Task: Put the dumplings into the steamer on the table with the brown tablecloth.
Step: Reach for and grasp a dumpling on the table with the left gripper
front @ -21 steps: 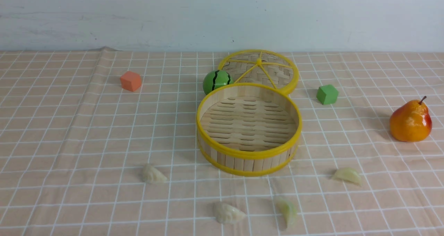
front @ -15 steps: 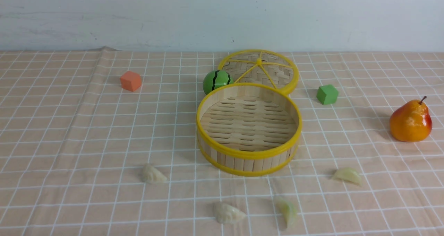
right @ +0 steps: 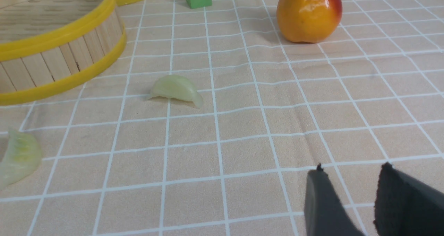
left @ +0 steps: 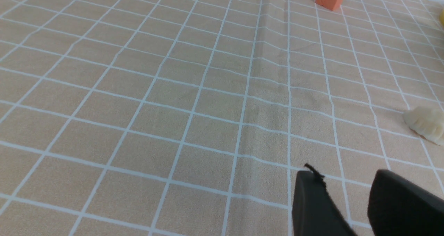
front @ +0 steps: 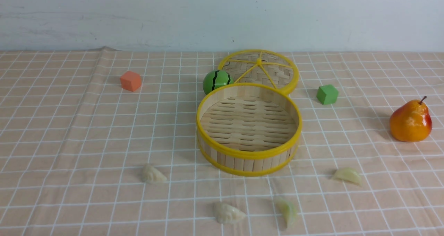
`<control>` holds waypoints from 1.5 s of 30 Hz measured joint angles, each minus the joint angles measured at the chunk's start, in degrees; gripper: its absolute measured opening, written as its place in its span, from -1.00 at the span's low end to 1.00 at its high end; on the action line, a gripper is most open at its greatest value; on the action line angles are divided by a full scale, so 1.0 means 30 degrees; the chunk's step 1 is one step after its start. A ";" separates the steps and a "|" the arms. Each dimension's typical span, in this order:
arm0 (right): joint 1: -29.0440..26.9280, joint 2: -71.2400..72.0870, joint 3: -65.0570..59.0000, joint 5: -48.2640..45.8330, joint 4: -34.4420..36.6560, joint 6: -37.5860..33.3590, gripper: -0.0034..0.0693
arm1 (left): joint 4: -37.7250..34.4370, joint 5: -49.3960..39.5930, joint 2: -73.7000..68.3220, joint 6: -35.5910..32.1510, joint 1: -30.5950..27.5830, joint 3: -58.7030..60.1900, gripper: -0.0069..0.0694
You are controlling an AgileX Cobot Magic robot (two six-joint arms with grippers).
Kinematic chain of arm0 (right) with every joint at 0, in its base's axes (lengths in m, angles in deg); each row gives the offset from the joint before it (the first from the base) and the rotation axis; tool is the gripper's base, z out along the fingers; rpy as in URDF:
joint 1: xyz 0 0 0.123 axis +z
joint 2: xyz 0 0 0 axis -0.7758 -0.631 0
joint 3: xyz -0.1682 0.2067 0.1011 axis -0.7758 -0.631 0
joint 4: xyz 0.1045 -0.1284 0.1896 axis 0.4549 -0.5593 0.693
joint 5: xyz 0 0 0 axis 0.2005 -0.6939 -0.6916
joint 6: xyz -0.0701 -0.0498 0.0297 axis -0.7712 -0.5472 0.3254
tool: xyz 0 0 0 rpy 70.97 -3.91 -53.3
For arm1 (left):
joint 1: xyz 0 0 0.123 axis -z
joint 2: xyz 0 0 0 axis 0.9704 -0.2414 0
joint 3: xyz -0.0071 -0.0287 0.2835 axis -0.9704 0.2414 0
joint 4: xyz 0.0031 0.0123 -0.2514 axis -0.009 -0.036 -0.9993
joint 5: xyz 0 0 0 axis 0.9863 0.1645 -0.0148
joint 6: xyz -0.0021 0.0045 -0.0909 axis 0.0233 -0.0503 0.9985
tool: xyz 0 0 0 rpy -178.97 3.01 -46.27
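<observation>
While the steamer (front: 249,158) stands just right of centre in the front view on the brown tablecloth (front: 86,132), its slatted floor is bare. All four task items lie on the cloth in the lower part of that frame, each apart from the basket wall. The left dumpling (front: 152,174) is at lower left of the steamer. The centre dumpling (front: 228,212) is near the bottom edge, with the greenish dumpling (front: 288,211) to its right. The right dumpling (front: 347,175) is at lower right. Behind the steamer the woven lid (front: 260,69) lies flat. Its near portion is hidden by the steamer's far wall, as is the lower part of the striped green ball (front: 216,80) beside it. An orange cube (front: 131,81) sits at upper left, a green cube (front: 327,94) right of the lid, and a pear (front: 411,121) at the right edge. Each end effector shows only in its own wrist view, as two dark fingertips whose bases are cut off by the frame edge. The left gripper (left: 347,180) is partly open, with bare cloth visible between its fingers, and holds nothing. The right gripper (right: 350,175) is likewise partly open and empty. The left wrist view cuts off the left dumpling at its frame edge. The right wrist view cuts off the steamer, the greenish dumpling and the top of the pear.
</observation>
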State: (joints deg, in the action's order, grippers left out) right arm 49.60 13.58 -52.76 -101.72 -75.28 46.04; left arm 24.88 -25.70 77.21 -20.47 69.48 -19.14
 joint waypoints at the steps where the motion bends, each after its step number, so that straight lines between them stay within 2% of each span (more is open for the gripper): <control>1: 0.0000 0.0000 0.0000 0.0000 0.0000 0.0000 -0.25 | 0.0000 0.0000 0.0000 0.0000 0.0000 0.0000 -0.19; 33: 0.0000 0.0000 0.0000 0.0000 -0.0040 0.0000 -0.25 | 0.0292 0.0140 0.0000 -0.0028 0.0000 0.0000 -0.19; 36: 0.0000 0.0000 0.0000 0.0000 0.0421 0.0071 -0.25 | -0.0236 0.0540 0.0000 0.0391 0.0000 0.0000 -0.19; 40: 0.0000 0.0000 0.0000 -0.0043 0.4883 0.2439 -0.25 | -0.7443 0.1041 0.0000 0.5869 0.0000 0.0000 -0.19; 42: 0.0000 0.0000 0.0000 -0.0122 0.7015 0.3754 -0.25 | -0.9889 0.1041 0.0000 0.7390 0.0000 0.0000 -0.19; 43: 0.0000 0.0000 -0.0043 -0.0229 0.9989 0.5537 -0.25 | -1.2389 0.1041 0.0000 0.9246 0.0000 0.0000 -0.19; 45: 0.0000 0.0000 -0.0139 -0.0366 1.2567 0.6968 -0.25 | -1.3858 0.1041 0.0000 1.0285 0.0000 0.0000 -0.19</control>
State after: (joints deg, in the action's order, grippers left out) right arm 49.60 13.58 -53.17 -102.82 -37.58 66.95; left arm -16.69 -22.58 77.21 10.39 69.48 -19.14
